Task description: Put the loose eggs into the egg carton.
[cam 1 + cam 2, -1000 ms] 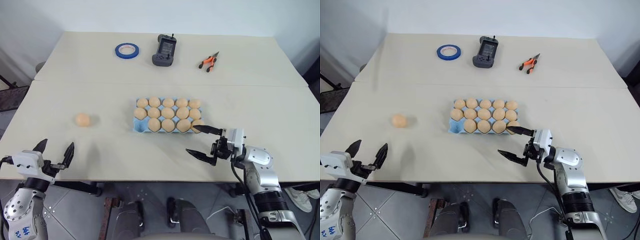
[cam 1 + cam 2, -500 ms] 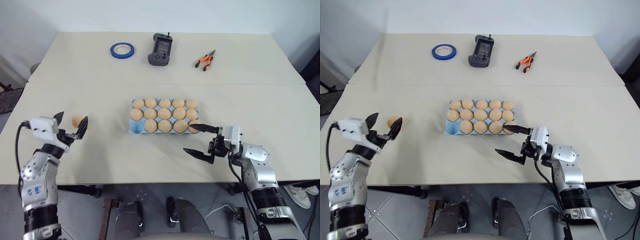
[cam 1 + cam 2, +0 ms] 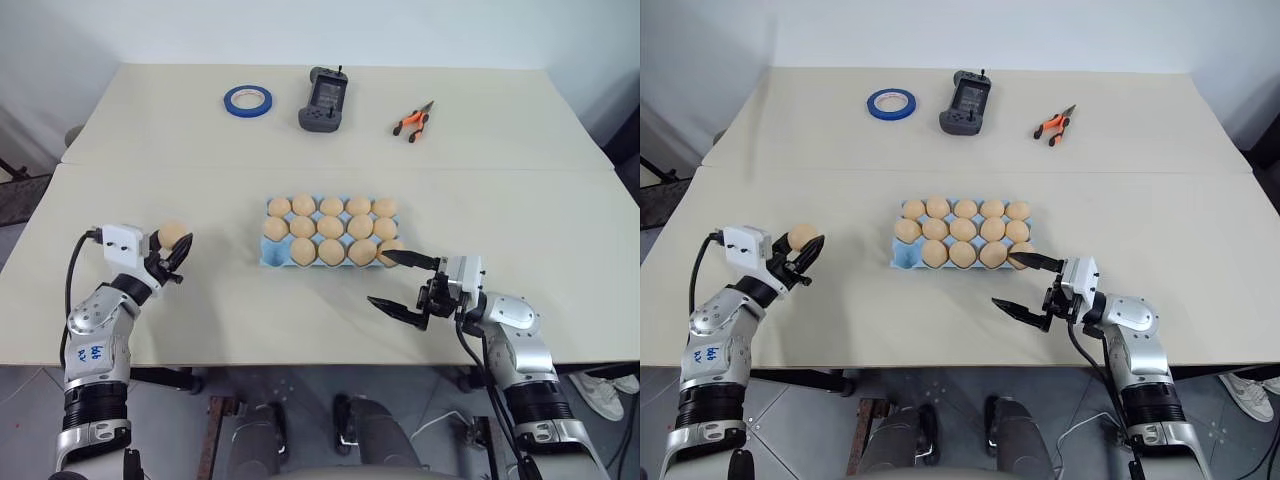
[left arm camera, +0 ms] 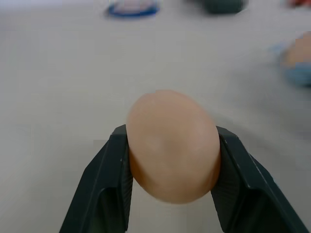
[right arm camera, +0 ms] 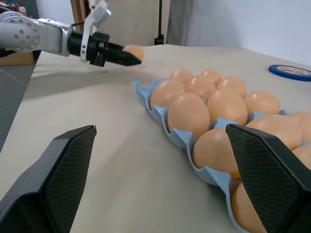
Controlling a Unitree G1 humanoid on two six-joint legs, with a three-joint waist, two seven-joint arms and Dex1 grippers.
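a: and the left end effector point(image 3: 172, 256) is clamping its two black fingers point(image 4: 109, 182) on the loose egg point(image 3: 174, 234), one finger on each side, the egg sitting out at the left part of the desk point(image 3: 300, 310), well apart from the egg carton point(image 3: 272, 252).

b: the wrist view is giving us a lovely look at that, the egg point(image 4: 172, 144) is bulging out above the fingers, pinched right across its middle.

a: over on the other side the right end effector point(image 3: 404, 285) is hanging wide open, holding nothing, one fingertip lying just beside the carton's near right corner, the other out over bare desk.

b: and the carton itself is sitting mid-desk, light blue, eggs packed in three rows. the near left corner cup is empty.

a: along the far edge the roll of blue tape point(image 3: 248, 99), the dark handheld device point(image 3: 322, 98) and the orange-handled pliers point(image 3: 414, 121) are lying in a row, well clear of the action.

b: the right wrist view is catching the left end effector point(image 5: 127, 57) too, across the desk, egg at its tip.
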